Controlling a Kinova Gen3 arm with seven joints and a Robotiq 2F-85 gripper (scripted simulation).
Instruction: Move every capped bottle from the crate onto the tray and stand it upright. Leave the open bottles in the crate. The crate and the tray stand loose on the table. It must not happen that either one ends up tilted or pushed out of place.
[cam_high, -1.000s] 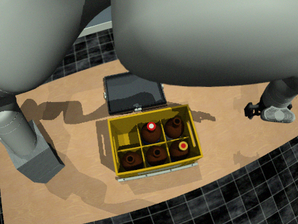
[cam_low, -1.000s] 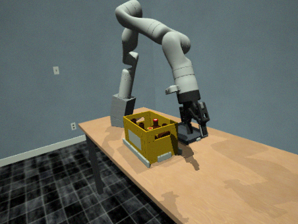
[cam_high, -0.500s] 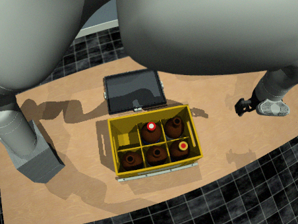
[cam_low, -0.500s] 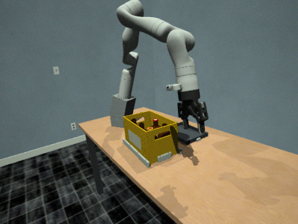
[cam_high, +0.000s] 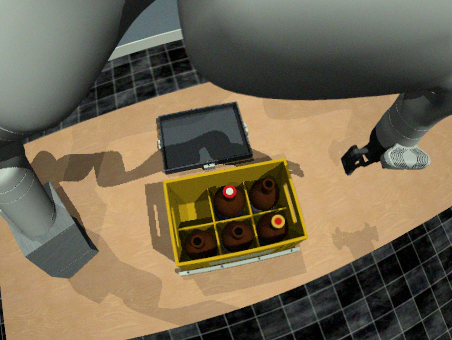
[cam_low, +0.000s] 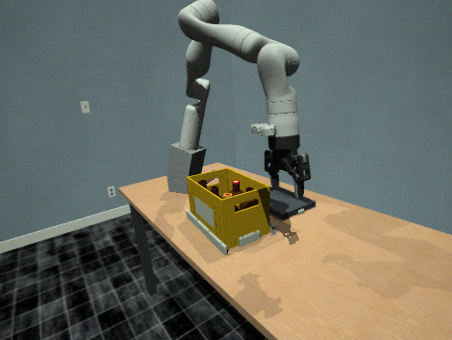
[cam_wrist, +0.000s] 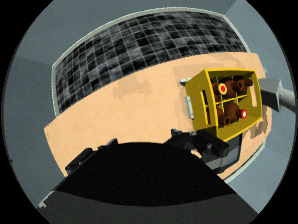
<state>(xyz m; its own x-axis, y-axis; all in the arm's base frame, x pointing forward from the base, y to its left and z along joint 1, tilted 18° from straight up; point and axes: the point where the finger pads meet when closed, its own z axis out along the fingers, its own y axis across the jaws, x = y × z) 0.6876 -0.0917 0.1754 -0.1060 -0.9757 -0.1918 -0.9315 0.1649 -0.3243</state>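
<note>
From above, the crate (cam_high: 172, 225) (cam_low: 245, 220) (cam_wrist: 202, 117) holds two capped bottles (cam_high: 230, 202) (cam_low: 236, 189) (cam_wrist: 232, 112) and three open ones, beside the tray (cam_high: 207, 137) (cam_low: 292, 205). From the side, the jaws (cam_low: 287, 187) are wide apart, pointing down. From the wrist, the crate stands upright on the tabletop (cam_high: 320, 200) (cam_low: 350, 260) (cam_wrist: 125, 110).

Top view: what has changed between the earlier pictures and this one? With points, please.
The tool (cam_high: 346, 162) (cam_low: 287, 189) (cam_wrist: 144, 140) has moved left in the top view, toward the crate (cam_high: 170, 220) (cam_low: 245, 220) (cam_wrist: 202, 105), and swung more upright in the exterior view. It took hold of nothing and let nothing go. The crate, its five bottles (cam_high: 230, 205) (cam_low: 236, 190) (cam_wrist: 232, 111) and the tray (cam_high: 200, 135) (cam_low: 290, 206) (cam_wrist: 228, 162) stayed put.
</note>
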